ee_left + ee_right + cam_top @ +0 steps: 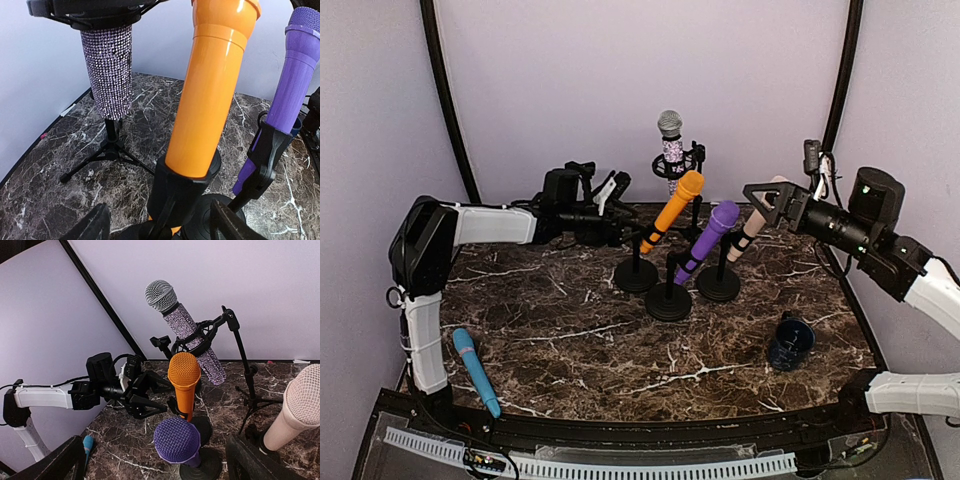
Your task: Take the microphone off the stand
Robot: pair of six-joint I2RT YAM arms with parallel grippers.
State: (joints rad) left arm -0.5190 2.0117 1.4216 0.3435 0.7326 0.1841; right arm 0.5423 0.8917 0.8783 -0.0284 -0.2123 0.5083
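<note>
Where black stand (pixel 182 192) clips it, orange microphone (pixel 210 95) tilts, glossy.

Left arm (pixel 490 224) and right arm (pixel 932 292): white link shells, black joints, black cabling. Left gripper (pixel 625 212) and right gripper (pixel 754 206) black.

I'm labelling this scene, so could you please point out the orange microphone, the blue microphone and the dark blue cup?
orange microphone (pixel 671 212), top external view, middle of its handle.
blue microphone (pixel 476 372), top external view, middle of its body.
dark blue cup (pixel 786 350), top external view, its outer wall.
</note>
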